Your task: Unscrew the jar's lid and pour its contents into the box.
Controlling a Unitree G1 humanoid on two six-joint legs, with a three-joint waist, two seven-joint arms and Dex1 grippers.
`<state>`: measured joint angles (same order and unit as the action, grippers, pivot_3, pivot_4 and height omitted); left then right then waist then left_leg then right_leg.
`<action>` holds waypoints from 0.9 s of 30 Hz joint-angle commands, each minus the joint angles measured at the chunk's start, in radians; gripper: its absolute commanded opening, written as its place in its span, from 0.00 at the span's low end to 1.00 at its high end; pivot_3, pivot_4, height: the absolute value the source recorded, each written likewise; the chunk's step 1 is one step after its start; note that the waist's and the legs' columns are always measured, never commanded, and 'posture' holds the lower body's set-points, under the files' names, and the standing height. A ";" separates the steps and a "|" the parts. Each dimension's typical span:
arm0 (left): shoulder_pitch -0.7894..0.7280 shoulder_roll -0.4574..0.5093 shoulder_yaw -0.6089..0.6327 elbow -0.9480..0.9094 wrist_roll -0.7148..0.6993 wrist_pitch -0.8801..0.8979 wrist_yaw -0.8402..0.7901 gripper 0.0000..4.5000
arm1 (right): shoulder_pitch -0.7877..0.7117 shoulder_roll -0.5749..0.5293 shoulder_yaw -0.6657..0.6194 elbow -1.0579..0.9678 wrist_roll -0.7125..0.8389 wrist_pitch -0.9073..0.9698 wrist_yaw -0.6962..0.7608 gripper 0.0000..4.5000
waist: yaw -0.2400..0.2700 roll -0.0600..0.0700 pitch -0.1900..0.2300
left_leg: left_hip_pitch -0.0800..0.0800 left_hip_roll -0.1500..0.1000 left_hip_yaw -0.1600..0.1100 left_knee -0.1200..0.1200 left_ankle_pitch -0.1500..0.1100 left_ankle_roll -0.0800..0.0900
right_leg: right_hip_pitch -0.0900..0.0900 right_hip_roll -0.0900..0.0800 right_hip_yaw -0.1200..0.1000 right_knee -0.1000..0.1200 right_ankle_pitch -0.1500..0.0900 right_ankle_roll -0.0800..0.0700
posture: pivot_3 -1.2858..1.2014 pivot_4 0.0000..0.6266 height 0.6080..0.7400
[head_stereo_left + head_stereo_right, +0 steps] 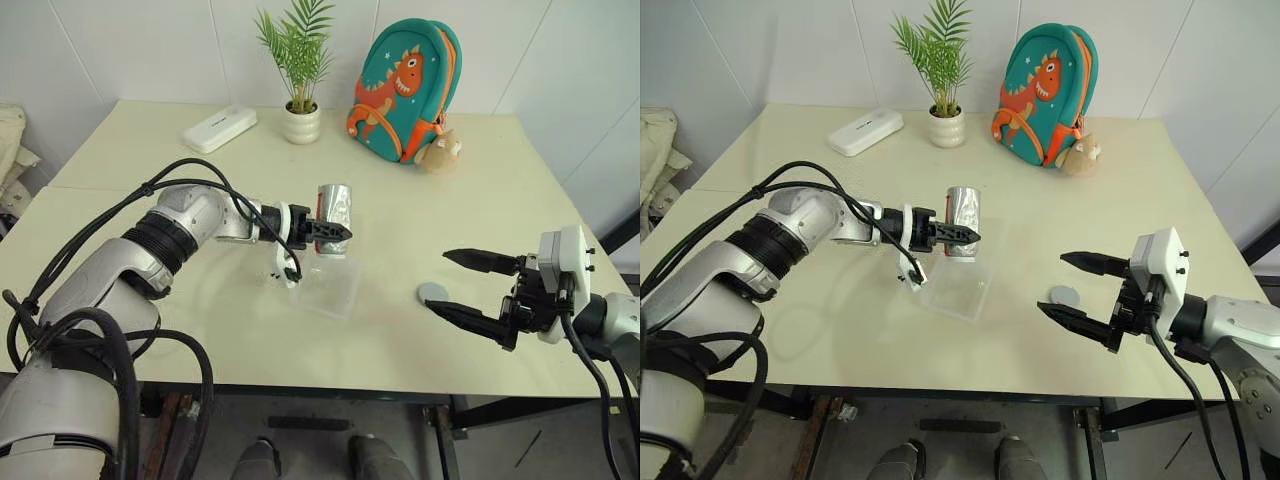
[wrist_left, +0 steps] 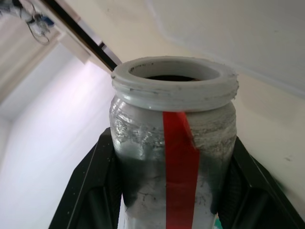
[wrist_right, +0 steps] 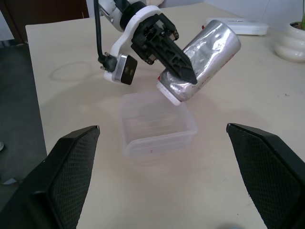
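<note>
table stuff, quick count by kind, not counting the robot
jar, open, tipped over the box in the left pincer: 1
lid: 1
clear box: 1
white case: 1
potted plant: 1
backpack: 1
plush toy: 1
total: 7

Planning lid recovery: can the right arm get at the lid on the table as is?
Probably yes. The lid lies flat on the bare table right beside the open right pincer, nothing between them. The left pincer and jar are off over the box.
</note>
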<state>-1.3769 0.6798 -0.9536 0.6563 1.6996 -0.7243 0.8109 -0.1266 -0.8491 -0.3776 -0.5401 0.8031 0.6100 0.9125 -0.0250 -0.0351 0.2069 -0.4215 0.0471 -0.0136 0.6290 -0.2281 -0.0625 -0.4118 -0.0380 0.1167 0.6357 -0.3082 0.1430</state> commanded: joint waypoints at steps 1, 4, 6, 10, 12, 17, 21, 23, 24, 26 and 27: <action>-0.017 0.018 -0.009 -0.053 0.000 0.032 0.050 0.46 | -0.018 -0.002 0.001 0.003 -0.002 -0.024 0.000 1.00 | 0.002 0.000 0.000 | 0.000 0.000 0.000 0.000 0.000 0.000 | 0.000 0.000 0.000 0.000 0.000 0.000 | 0.52 0.24 1.00; -0.018 0.027 -0.012 -0.065 -0.002 0.047 0.054 0.46 | -0.032 -0.006 0.009 0.013 -0.007 -0.026 0.000 1.00 | 0.003 0.000 0.000 | 0.000 0.000 0.000 0.000 0.000 0.000 | 0.000 0.000 0.000 0.000 0.000 0.000 | 0.52 0.24 1.00; -0.015 0.037 -0.007 -0.089 0.003 0.074 0.070 0.46 | -0.044 -0.008 0.015 0.024 -0.011 -0.026 0.001 1.00 | 0.003 0.000 0.000 | 0.000 0.000 0.000 0.001 0.000 0.000 | 0.000 0.000 0.000 0.001 0.000 0.000 | 0.52 0.24 1.00; -0.015 0.038 0.023 -0.115 0.015 0.196 0.077 0.46 | -0.075 -0.012 0.034 0.044 -0.028 -0.027 0.008 1.00 | 0.003 0.000 0.000 | 0.000 0.000 0.000 0.001 0.000 0.000 | 0.000 0.000 0.000 0.002 0.000 0.000 | 0.52 0.24 1.00; -0.010 0.047 0.019 -0.137 0.043 0.265 0.142 0.46 | -0.092 -0.011 0.046 0.051 -0.032 -0.025 0.008 1.00 | 0.003 0.000 0.000 | 0.000 0.000 0.000 0.002 0.000 0.000 | 0.000 0.000 0.000 0.002 0.000 0.000 | 0.52 0.24 1.00; 0.024 0.051 0.001 -0.134 0.051 0.317 0.184 0.46 | -0.140 -0.021 0.075 0.079 -0.044 -0.023 0.024 1.00 | 0.001 0.000 0.000 | 0.001 0.000 0.000 0.002 0.000 0.000 | 0.000 0.000 0.000 0.004 0.000 0.000 | 0.52 0.24 1.00; 0.036 0.038 0.055 -0.085 -0.067 0.249 0.132 0.46 | -0.160 -0.022 0.080 0.090 -0.051 -0.017 0.021 1.00 | 0.002 0.000 0.000 | 0.001 0.000 0.000 0.002 0.000 0.000 | 0.000 0.000 0.000 0.005 0.000 0.000 | 0.52 0.24 1.00; 0.041 0.025 0.106 -0.023 -0.179 0.200 0.078 0.46 | -0.157 -0.022 0.080 0.087 -0.054 -0.018 0.021 1.00 | 0.004 0.000 0.000 | 0.001 0.000 0.000 0.003 0.000 0.000 | 0.000 0.000 0.000 0.006 0.000 0.000 | 0.52 0.24 1.00; 0.045 0.010 0.155 0.033 -0.284 0.160 0.021 0.46 | -0.154 -0.021 0.079 0.086 -0.055 -0.016 0.019 1.00 | 0.004 0.000 0.000 | 0.001 0.000 0.000 0.003 0.000 0.000 | -0.001 0.000 0.000 0.006 0.000 0.000 | 0.52 0.24 1.00; 0.058 -0.015 0.242 0.108 -0.457 0.108 -0.083 0.46 | -0.148 -0.021 0.076 0.081 -0.056 -0.014 0.016 1.00 | 0.003 0.000 0.000 | 0.001 0.000 0.000 0.004 0.001 0.000 | -0.001 0.000 0.000 0.008 0.000 0.000 | 0.52 0.24 1.00; 0.073 -0.031 0.296 0.138 -0.559 0.087 -0.154 0.46 | -0.145 -0.021 0.074 0.080 -0.057 -0.015 0.015 1.00 | 0.003 0.000 0.000 | 0.001 0.000 0.000 0.004 0.001 0.000 | -0.001 0.000 0.000 0.008 0.000 0.000 | 0.52 0.24 1.00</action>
<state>-1.3120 0.6618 -0.7598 0.7559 1.3157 -0.6060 0.7483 -0.2697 -0.8535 -0.2824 -0.4327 0.7456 0.6067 0.9293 -0.0220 -0.0348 0.2068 -0.4203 0.0469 -0.0128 0.6328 -0.2274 -0.0626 -0.4125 -0.0383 0.1172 0.6439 -0.3083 0.1428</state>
